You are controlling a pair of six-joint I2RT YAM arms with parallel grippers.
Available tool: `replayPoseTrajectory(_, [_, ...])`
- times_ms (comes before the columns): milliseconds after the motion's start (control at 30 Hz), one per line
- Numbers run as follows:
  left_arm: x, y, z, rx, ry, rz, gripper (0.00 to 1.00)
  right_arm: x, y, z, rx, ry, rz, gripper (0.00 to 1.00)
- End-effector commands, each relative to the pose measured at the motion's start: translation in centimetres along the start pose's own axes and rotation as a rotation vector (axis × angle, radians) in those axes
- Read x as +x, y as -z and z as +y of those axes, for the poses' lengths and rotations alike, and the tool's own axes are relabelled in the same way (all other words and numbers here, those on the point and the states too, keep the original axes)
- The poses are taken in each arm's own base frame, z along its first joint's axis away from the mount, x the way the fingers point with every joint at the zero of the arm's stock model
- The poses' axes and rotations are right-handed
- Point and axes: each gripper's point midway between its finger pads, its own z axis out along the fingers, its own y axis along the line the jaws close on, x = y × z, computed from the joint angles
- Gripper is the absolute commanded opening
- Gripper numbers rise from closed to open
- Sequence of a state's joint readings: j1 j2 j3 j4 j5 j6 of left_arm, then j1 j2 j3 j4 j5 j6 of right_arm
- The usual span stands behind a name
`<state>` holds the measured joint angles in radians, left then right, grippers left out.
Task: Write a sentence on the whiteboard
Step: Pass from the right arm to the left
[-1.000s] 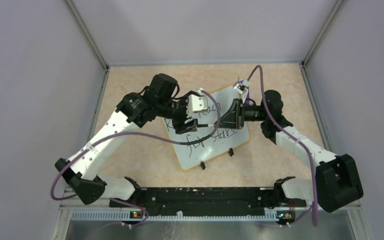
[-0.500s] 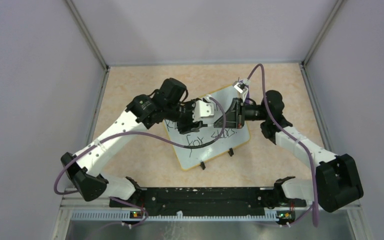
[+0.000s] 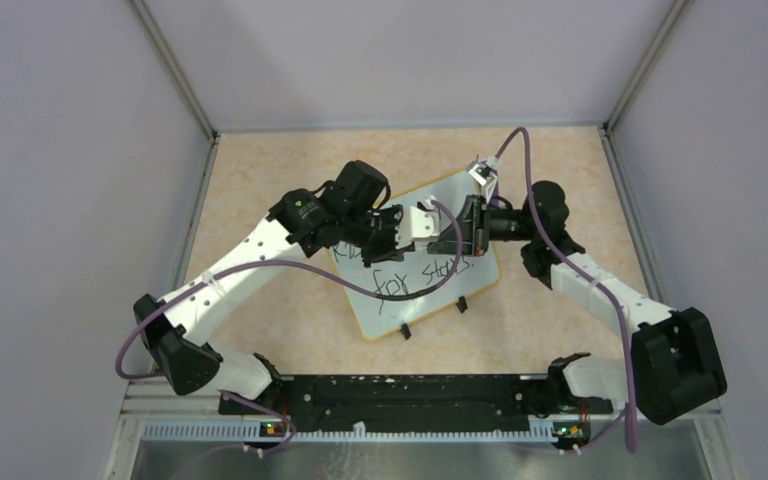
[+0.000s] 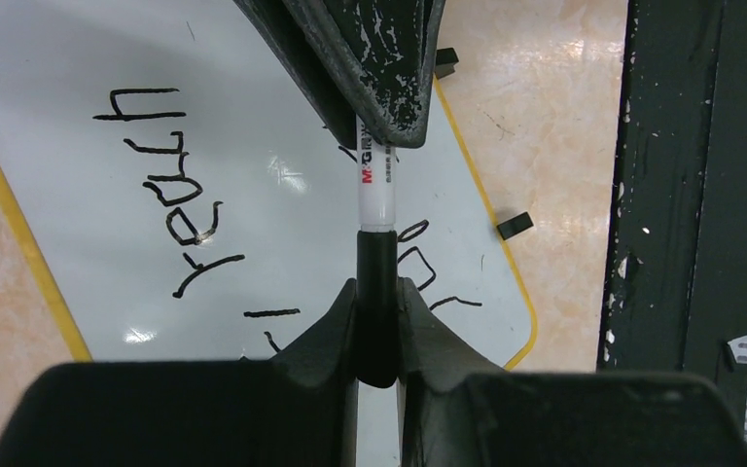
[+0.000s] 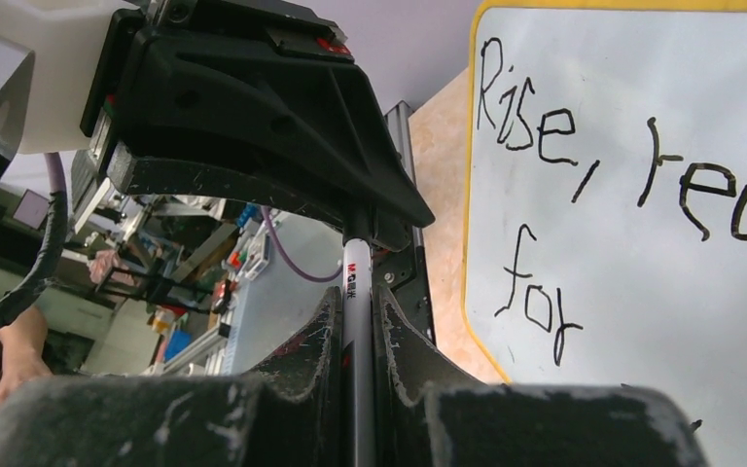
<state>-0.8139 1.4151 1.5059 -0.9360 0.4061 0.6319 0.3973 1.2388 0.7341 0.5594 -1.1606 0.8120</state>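
The whiteboard (image 3: 392,308) lies tilted on the table, with the sentence (image 3: 407,279) on it in black handwriting. "Rise, reach for" reads in the right wrist view (image 5: 535,122); "reach" also shows in the left wrist view (image 4: 170,185). Above the board, a thin marker (image 4: 376,190) spans the two grippers tip to tip. My right gripper (image 5: 355,297) is shut on its white barrel (image 5: 356,277). My left gripper (image 4: 377,290) is shut on its black cap (image 4: 377,258). In the top view the left gripper (image 3: 438,230) and right gripper (image 3: 462,232) meet over the board's far right part.
Two black clip feet (image 3: 405,332) (image 3: 463,304) sit at the board's near edge. A black rail (image 3: 400,395) runs along the table's front between the arm bases. Purple cables (image 3: 290,272) loop over the board. Grey walls close in three sides.
My left arm has reached right toward the right gripper, and its jaws have closed onto the marker's black cap. The right arm and the board have stayed put.
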Motion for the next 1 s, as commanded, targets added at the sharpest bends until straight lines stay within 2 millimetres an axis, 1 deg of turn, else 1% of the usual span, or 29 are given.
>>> replayPoseTrajectory(0, [-2.9, -0.8, 0.5, 0.012, -0.007, -0.082, 0.00, -0.2, -0.8, 1.3, -0.049, 0.080, 0.022, 0.00])
replayPoseTrajectory(267, [-4.7, -1.6, 0.5, 0.033, -0.012, -0.111, 0.00, 0.3, -1.4, 1.1, -0.049, 0.080, 0.041, 0.00])
replayPoseTrajectory(500, [-6.6, -1.8, 0.7, 0.049, -0.023, -0.149, 0.00, 0.5, -2.0, 1.7, -0.069, 0.085, 0.051, 0.00])
replayPoseTrajectory(900, [-8.4, -1.8, 0.5, 0.073, -0.041, -0.197, 0.00, 0.8, -3.1, 2.1, -0.095, 0.089, 0.072, 0.00])
replayPoseTrajectory(967, [-8.4, -1.8, 0.5, 0.075, -0.039, -0.194, 0.00, 0.7, -3.1, 2.2, -0.097, 0.090, 0.074, 0.00])
